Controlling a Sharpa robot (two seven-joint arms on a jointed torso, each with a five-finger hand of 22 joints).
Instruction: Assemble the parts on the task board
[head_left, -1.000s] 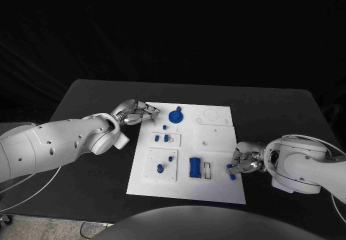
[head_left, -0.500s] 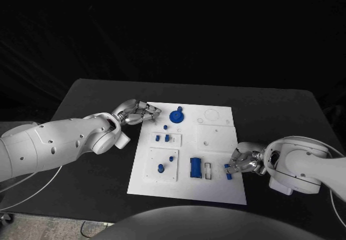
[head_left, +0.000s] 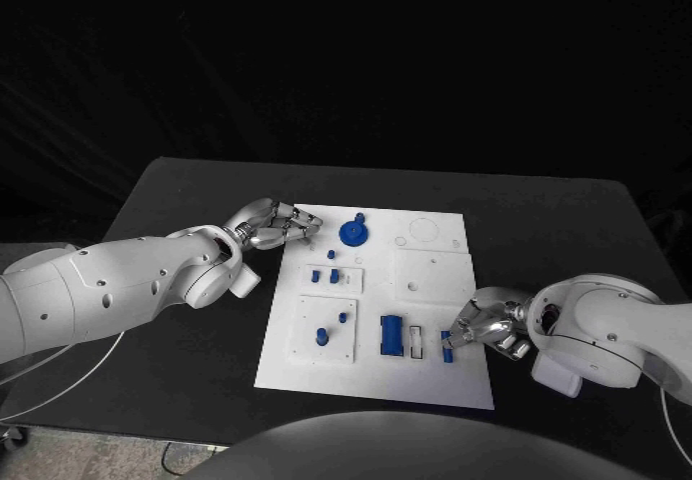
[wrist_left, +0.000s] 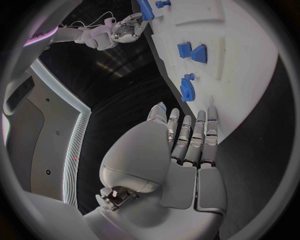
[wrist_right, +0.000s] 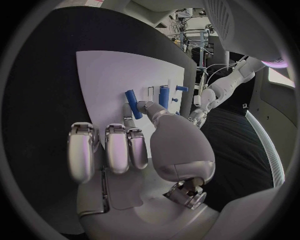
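The white task board (head_left: 433, 270) lies in the middle of the black table. My right hand (head_left: 485, 324) hovers at its near right edge and pinches a small blue peg (head_left: 447, 346) between thumb and finger; the right wrist view shows the peg (wrist_right: 132, 110) just over the board (wrist_right: 103, 75). A blue block (head_left: 389, 334) stands beside a narrow white slot (head_left: 417, 341) left of the peg. My left hand (head_left: 274, 225) rests at the far left corner, holding nothing, its fingers (wrist_left: 187, 135) stretched to the board's edge near a blue gear (wrist_left: 187, 88).
On the board sit the blue gear (head_left: 352, 233), two small blue pieces (head_left: 325, 272) on a raised plate, another just beyond it, and two more (head_left: 332, 327) on the near left plate. Bare black table (head_left: 562, 230) surrounds the board.
My right hand has shifted slightly left with the blue peg, still over the board's near right part. The left hand has stayed put.
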